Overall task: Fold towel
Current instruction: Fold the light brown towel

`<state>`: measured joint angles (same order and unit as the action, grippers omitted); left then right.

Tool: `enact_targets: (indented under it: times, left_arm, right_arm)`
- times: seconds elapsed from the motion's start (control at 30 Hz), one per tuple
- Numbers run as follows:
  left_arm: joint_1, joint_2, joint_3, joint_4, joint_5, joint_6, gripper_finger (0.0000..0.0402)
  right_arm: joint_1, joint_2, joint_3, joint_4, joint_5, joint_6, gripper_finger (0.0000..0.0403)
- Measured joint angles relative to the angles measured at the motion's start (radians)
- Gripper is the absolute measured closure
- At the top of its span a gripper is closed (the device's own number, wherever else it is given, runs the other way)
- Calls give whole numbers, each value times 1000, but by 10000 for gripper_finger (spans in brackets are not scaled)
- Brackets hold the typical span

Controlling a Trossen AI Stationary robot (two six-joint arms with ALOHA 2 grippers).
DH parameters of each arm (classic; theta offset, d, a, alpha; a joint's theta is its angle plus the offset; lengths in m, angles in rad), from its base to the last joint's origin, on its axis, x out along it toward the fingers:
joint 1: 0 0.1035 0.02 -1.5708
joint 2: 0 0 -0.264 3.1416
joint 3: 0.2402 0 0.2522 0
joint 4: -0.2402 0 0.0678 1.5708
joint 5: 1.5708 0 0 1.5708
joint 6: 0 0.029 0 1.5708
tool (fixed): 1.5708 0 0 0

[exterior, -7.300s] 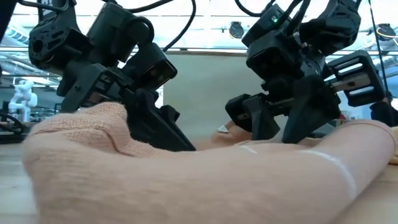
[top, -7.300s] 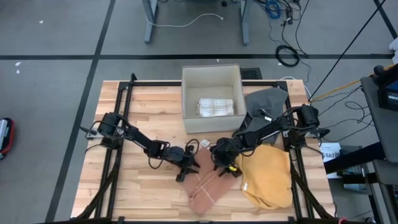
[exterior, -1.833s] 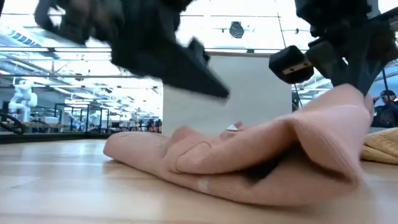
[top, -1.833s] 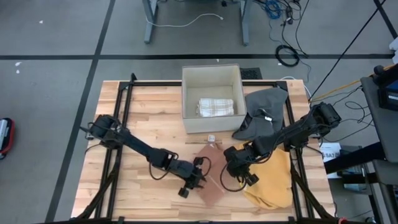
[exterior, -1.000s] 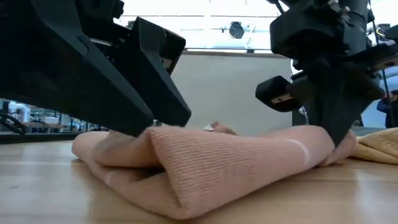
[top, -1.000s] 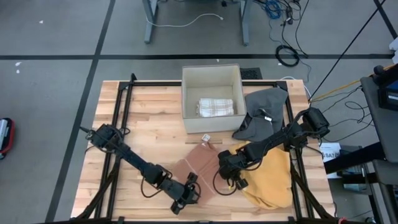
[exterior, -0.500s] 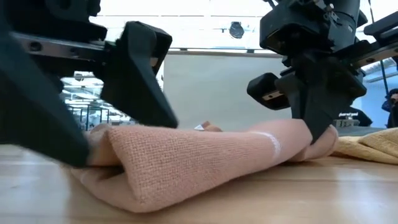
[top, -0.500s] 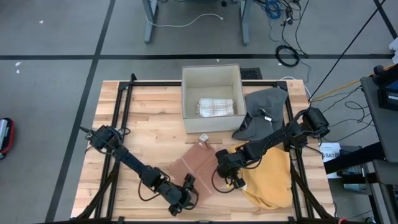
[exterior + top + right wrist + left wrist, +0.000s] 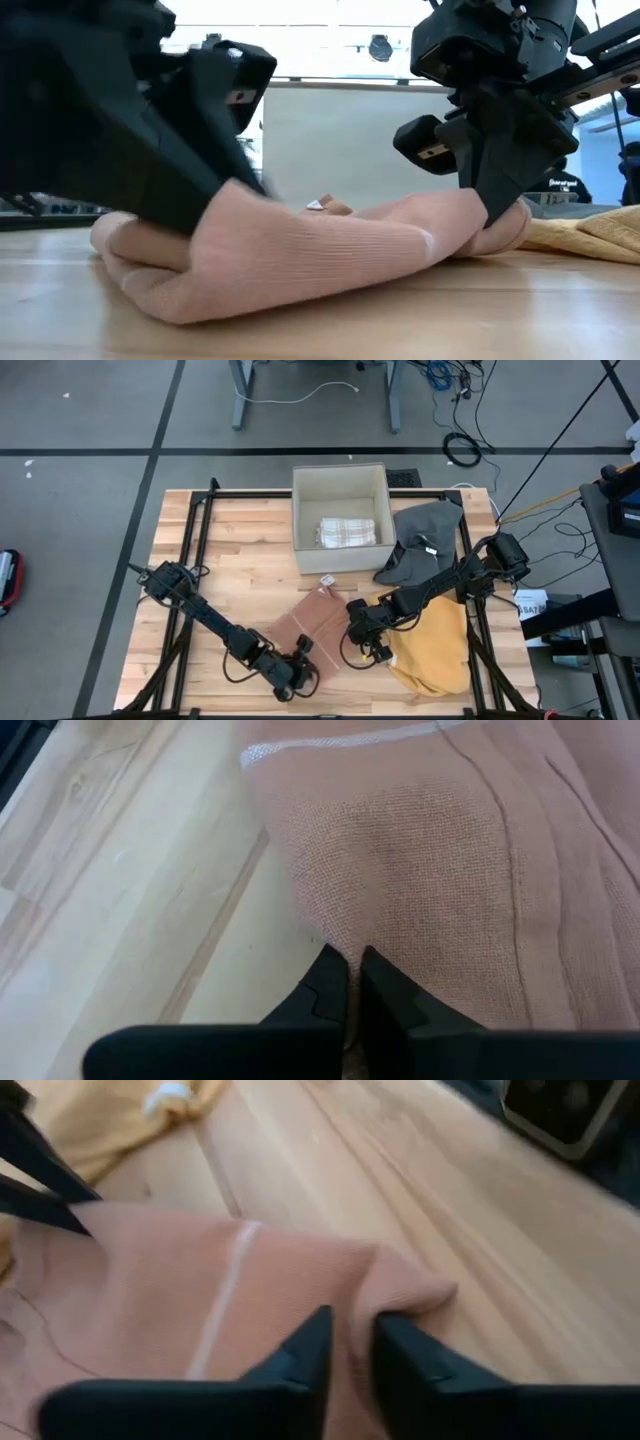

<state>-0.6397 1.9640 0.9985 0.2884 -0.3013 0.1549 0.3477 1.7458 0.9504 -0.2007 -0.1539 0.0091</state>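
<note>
Towel mid-fold, both arms gripping the pink cloth near the counter's front edge.

Since a second ago the left gripper (image 9: 293, 673) has slid toward 7 o'clock, its fingers (image 9: 310, 1345) opening wide and then closing to a narrow gap around a bunched edge of the pink towel (image 9: 315, 622) — which suggests a regrip for the next fold rather than a finished one. The right gripper (image 9: 365, 643) has barely moved; its fingers (image 9: 330, 970) are pressed together, pinching the towel's edge at about 4 o'clock of the cloth. The towel lies low on the counter (image 9: 240, 560), at 6 o'clock from the grey box (image 9: 338, 480), doubled over into a thick roll and stretched between the two grippers, with the yellow cloth (image 9: 435, 650) just beside it at 3 o'clock.
</note>
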Motion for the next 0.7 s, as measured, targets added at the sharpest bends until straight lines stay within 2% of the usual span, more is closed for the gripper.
enact_targets:
  times: [0.07,0.13,0.4,0.7]
  left_arm:
    - [-7,0,0,-32,17,15,377]
    - [-15,0,0,-52,43,30,391]
    - [-46,-13,0,-49,99,29,396]
    - [-48,-128,0,-25,117,-10,398]
  right_arm:
    - [0,0,0,-3,-2,9,399]
    - [0,0,0,-4,-12,16,399]
    - [1,0,0,21,-255,87,399]
    - [1,-1,23,24,-523,111,399]
